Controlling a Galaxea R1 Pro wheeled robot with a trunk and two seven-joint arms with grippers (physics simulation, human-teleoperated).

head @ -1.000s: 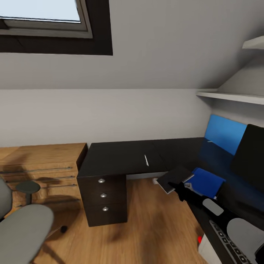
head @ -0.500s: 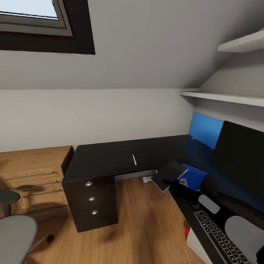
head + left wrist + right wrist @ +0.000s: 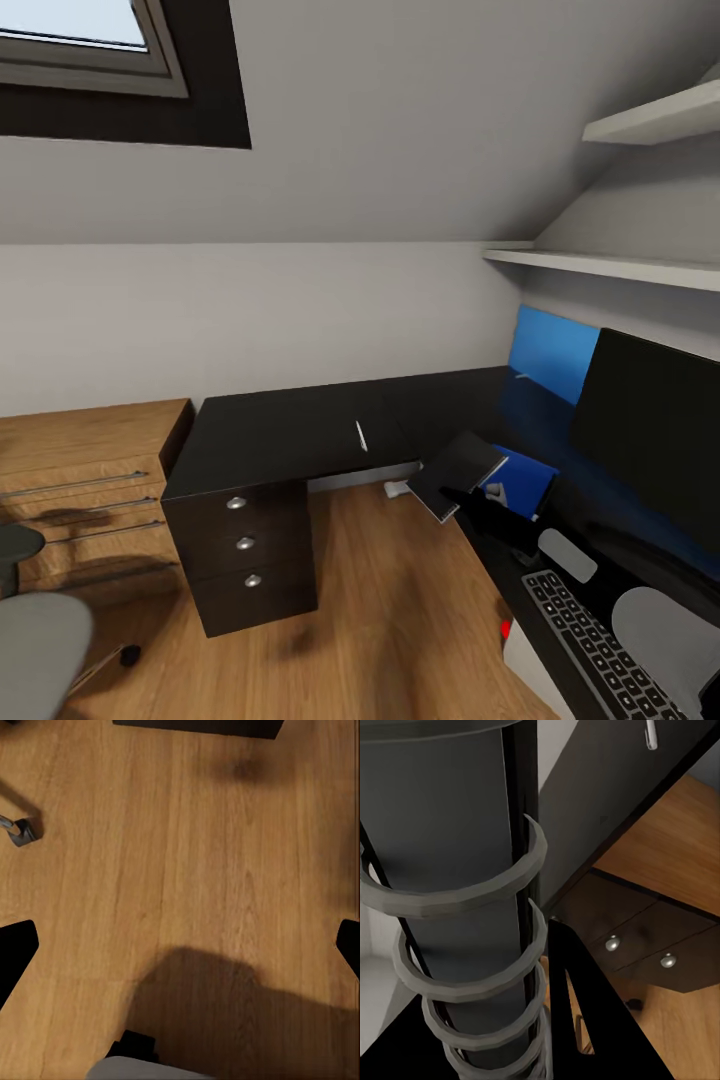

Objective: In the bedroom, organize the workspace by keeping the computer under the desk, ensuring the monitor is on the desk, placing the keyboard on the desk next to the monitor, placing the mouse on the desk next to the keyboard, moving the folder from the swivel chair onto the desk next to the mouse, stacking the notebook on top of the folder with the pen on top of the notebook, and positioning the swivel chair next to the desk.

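My right gripper (image 3: 478, 497) is shut on the grey notebook (image 3: 455, 474), holding it tilted above the floor just off the desk's (image 3: 290, 440) inner corner. Beside it the blue folder (image 3: 522, 484) lies on the desk. In the right wrist view the notebook's (image 3: 442, 870) spiral rings sit close up beside one black finger (image 3: 585, 1020). The white pen (image 3: 360, 436) lies on the desk top, also seen as the pen (image 3: 651, 735). The monitor (image 3: 650, 430) and keyboard (image 3: 600, 650) are at the right, with the white computer (image 3: 530, 668) below. The swivel chair (image 3: 35, 640) is at lower left. My left gripper (image 3: 180, 952) hangs open over bare floor.
A light wood cabinet (image 3: 90, 470) with bar handles adjoins the desk's dark drawers (image 3: 245, 545). Wall shelves (image 3: 620, 265) hang above the monitor, and a blue panel (image 3: 553, 352) backs the desk. A chair caster (image 3: 19, 831) stands on the wood floor (image 3: 400, 600).
The whole picture has slid left as the camera turned right, bringing more of the monitor and keyboard into view. The notebook stays in my right gripper beside the folder.
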